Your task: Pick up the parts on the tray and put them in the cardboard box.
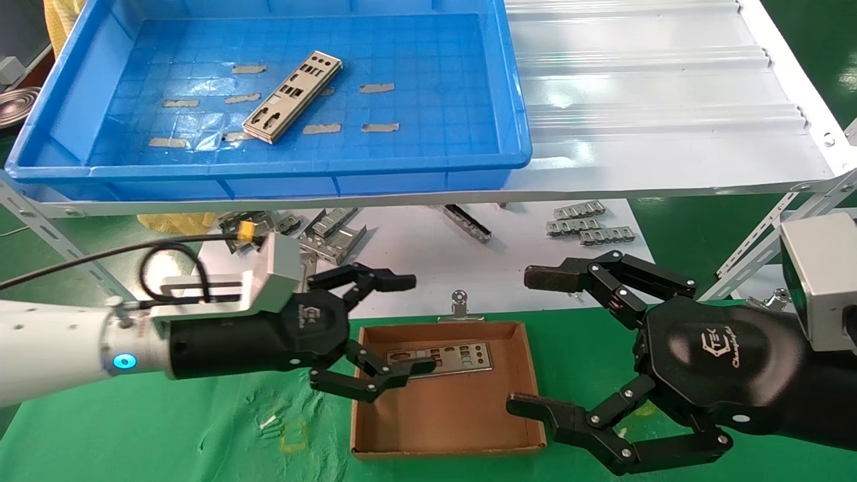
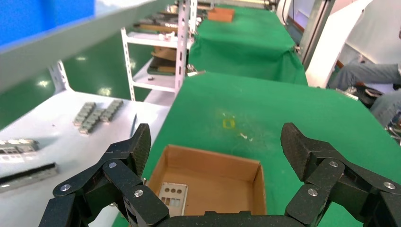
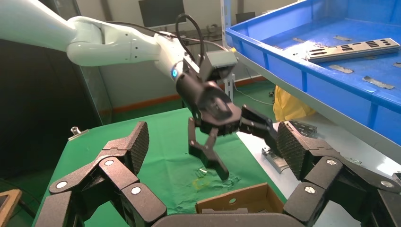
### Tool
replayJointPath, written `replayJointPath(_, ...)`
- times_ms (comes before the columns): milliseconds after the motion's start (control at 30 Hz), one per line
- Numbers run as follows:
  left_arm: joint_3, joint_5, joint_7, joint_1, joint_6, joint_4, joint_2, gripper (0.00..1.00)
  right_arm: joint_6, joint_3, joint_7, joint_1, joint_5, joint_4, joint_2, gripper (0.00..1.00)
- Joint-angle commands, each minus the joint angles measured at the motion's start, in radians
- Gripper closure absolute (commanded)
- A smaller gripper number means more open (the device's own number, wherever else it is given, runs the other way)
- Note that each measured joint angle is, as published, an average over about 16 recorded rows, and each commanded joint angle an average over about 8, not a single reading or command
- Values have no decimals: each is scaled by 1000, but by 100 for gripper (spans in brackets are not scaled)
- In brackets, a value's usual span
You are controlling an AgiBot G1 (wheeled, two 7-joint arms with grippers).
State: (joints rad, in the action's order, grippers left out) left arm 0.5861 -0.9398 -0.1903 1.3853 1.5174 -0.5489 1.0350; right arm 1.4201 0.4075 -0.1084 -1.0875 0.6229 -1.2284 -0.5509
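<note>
The one part [image 1: 292,96] left on the tray [image 1: 515,100] lies flat and slantwise near the middle of the blue grid floor, among small grey tape scraps [image 1: 377,88]. I judge it light, stiff and slick: thin punched sheet metal, with edges that could slip from my pads and little height to catch. I would take it across its narrow width near the middle, fingers pressing down on the two long edges, so it does not swing or tip.

Another part [image 1: 442,358] already rests inside the cardboard box [image 1: 455,415] on the green table, toward the far wall.

My left tool [image 1: 395,321] hangs spread wide over the box's left end, its lower finger just above that plate, pinching nothing. My right tool [image 1: 535,341] waits beside the box's right side, also spread and empty.
</note>
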Motion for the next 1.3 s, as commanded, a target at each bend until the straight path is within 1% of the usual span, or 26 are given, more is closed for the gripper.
replayJointPath(33, -16, 11, 20, -16, -1, -39, -22, 0, 0, 0, 0, 0, 0, 0, 0, 0)
replayJointPath(1100, -273, 186, 337, -277, -19, -655, -377, 0, 0, 0, 0, 0, 0, 0, 0, 0)
replayJointPath(1300, -310, 212, 379, -314, -21, -744, -428, 0, 0, 0, 0, 0, 0, 0, 0, 0)
